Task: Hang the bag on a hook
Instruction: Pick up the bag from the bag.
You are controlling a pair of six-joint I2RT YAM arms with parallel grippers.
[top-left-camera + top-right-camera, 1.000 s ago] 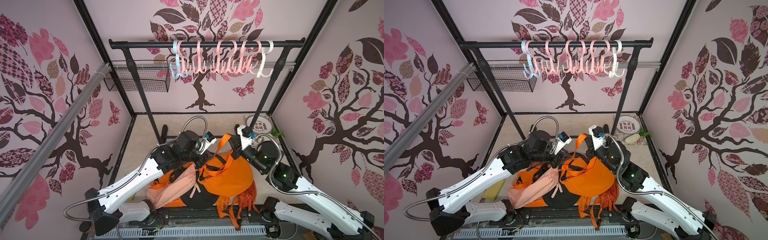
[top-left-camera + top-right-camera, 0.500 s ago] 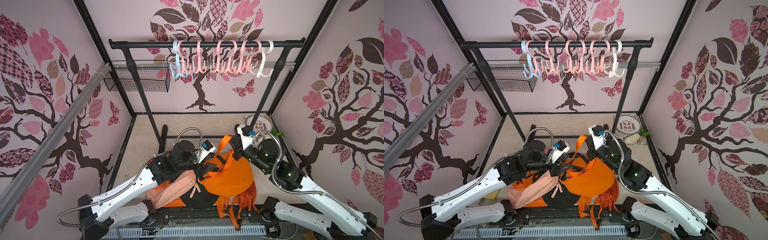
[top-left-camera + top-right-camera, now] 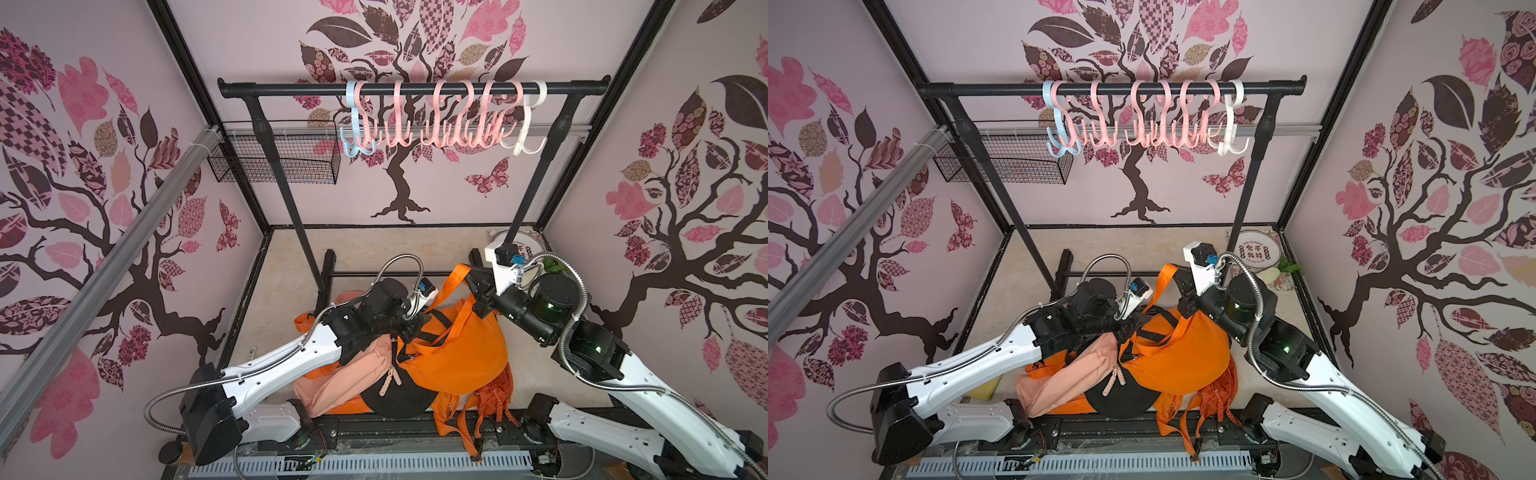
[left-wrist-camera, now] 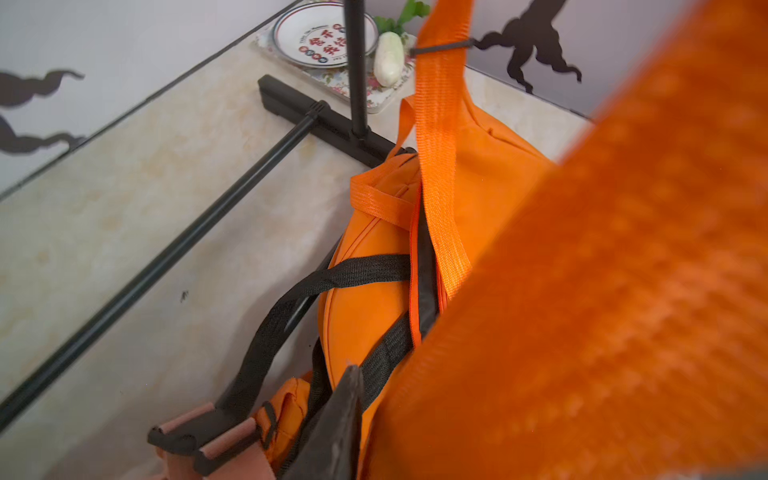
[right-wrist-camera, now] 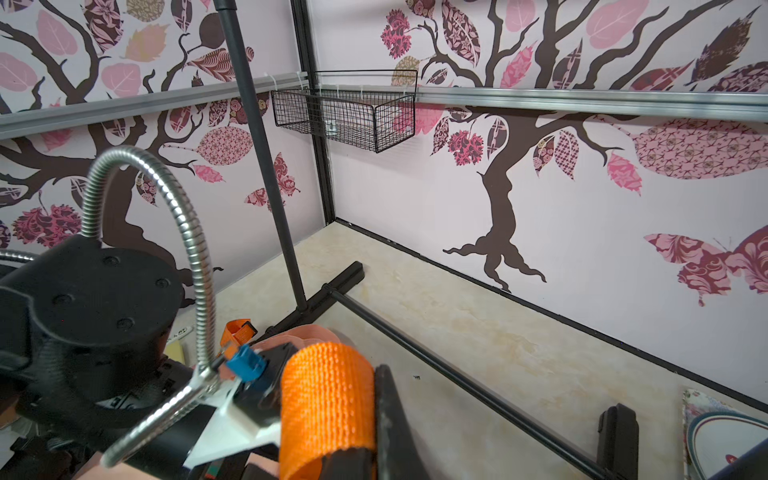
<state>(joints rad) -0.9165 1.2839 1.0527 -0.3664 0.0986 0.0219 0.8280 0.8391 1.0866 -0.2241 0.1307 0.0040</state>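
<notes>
Orange bag (image 3: 453, 353), judged soft, light and shapeless, slumped on the desk (image 3: 374, 249) just in front of the rack's (image 3: 291, 89) base and well below the hooks (image 3: 449, 137) on the rack's top bar. The right end effector (image 3: 473, 284) is closed on the flat woven strap (image 3: 455, 280), probably the best hold, since the body would sag. The left end effector (image 3: 410, 323) is still closing at the bag's upper edge, its catch unclear.
</notes>
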